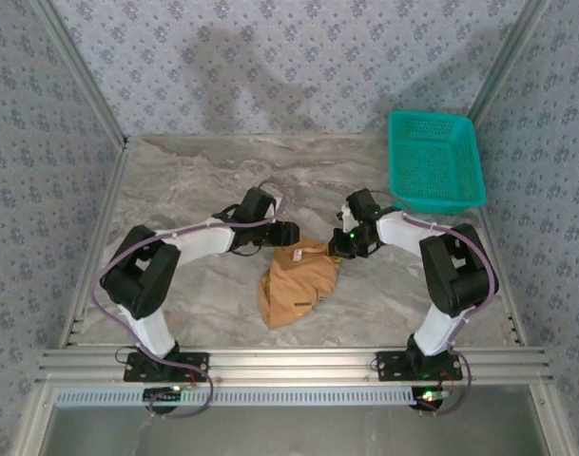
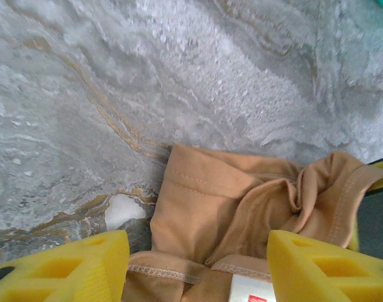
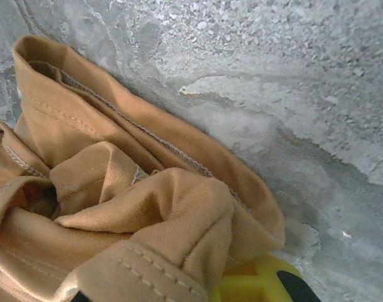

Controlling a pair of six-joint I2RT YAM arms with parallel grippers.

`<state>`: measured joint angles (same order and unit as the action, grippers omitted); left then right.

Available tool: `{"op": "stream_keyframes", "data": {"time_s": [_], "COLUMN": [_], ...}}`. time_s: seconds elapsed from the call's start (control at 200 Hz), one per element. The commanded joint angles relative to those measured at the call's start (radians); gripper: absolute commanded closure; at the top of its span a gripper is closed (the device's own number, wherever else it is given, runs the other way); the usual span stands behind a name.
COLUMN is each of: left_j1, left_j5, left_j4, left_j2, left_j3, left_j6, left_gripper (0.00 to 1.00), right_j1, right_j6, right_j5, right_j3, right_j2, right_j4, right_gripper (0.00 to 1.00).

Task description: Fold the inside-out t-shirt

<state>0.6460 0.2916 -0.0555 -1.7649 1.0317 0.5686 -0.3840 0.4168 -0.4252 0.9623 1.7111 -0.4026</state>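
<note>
The inside-out t-shirt (image 1: 299,282) lies crumpled in a tan heap on the marbled table, between the two arms. My left gripper (image 1: 287,233) hovers at its upper left edge. In the left wrist view this gripper (image 2: 197,272) is open, its yellow fingers (image 2: 84,267) wide apart over a stitched hem (image 2: 178,236) and a small white label (image 2: 251,290). My right gripper (image 1: 340,249) sits at the shirt's upper right corner. In the right wrist view a bunched fold of the shirt (image 3: 172,220) is pinched in it, hiding all but one yellow finger (image 3: 260,284).
A teal plastic basket (image 1: 436,161) stands at the back right corner of the table. Patterned walls and a metal frame enclose the table on three sides. Bare marble (image 1: 194,180) stretches behind and left of the shirt.
</note>
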Motion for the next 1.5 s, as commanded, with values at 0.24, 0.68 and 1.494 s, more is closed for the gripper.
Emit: {"op": "stream_keyframes", "data": {"time_s": [0.24,0.68,1.494], "left_j1": [0.033,0.049,-0.23], "left_j5": [0.1,0.136,0.228], "left_j4": [0.036,0.243,-0.349], "left_j2": [-0.144,-0.054,-0.033], "left_j3": [-0.009,-0.115,0.82], "left_j6": [0.035,0.207,-0.097], "left_gripper": [0.35,1.0,1.0], "right_j1": [-0.002,0.023,0.023], "right_j6": [-0.022,0.011,0.003], "right_j5": [-0.029,-0.03,0.039], "right_j3": [0.033,0.036,0.986], "right_j2": [-0.007,-0.03,0.05], "right_j4": [-0.035,-0.022,-0.292], "right_gripper": [1.0,1.0,1.0]}}
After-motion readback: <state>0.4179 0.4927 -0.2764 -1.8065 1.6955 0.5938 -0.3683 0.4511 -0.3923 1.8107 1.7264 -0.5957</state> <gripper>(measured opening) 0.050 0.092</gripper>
